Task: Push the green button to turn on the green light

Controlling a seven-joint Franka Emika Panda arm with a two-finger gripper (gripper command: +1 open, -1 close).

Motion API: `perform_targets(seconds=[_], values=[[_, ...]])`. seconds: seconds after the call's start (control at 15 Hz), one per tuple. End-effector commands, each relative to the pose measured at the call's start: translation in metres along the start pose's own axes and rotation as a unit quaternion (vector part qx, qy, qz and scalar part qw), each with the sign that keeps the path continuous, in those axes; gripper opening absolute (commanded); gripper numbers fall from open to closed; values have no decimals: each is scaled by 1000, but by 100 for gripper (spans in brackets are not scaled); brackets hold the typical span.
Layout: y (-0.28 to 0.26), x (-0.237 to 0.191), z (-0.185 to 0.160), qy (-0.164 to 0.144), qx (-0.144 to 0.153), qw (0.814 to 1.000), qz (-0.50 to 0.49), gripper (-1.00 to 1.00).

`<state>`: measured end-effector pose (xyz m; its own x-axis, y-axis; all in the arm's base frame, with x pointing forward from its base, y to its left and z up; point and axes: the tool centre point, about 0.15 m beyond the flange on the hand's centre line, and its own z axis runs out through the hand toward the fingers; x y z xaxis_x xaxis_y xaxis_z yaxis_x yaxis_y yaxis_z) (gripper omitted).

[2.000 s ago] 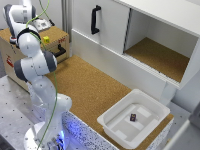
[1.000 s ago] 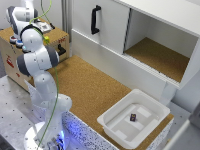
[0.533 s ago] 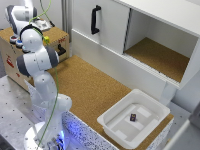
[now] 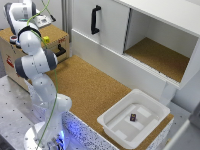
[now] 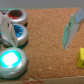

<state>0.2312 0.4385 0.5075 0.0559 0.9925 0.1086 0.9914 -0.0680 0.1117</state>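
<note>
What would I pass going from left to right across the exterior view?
Robot arm over a wooden box → black cabinet handle → white bin holding a small dark object → open cabinet compartment.

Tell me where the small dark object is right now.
The small dark object lies inside the white tray, near its middle, on the cork counter toward the exterior view's lower right, below the open cabinet.

High exterior view over corkboard [image 4: 90, 85], wrist view close above it
</note>
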Motion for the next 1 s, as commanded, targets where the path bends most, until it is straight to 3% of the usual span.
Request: perform_targets(seconds=[0.0,0.2,0.53,0.93], values=[[62,39,39,-64,15,998,-18,100],[89,46,54,-77,21,997,-3,100],[137,49,64,-72,48,995,40,100],[129,35,71,-90,59,994,33,100]])
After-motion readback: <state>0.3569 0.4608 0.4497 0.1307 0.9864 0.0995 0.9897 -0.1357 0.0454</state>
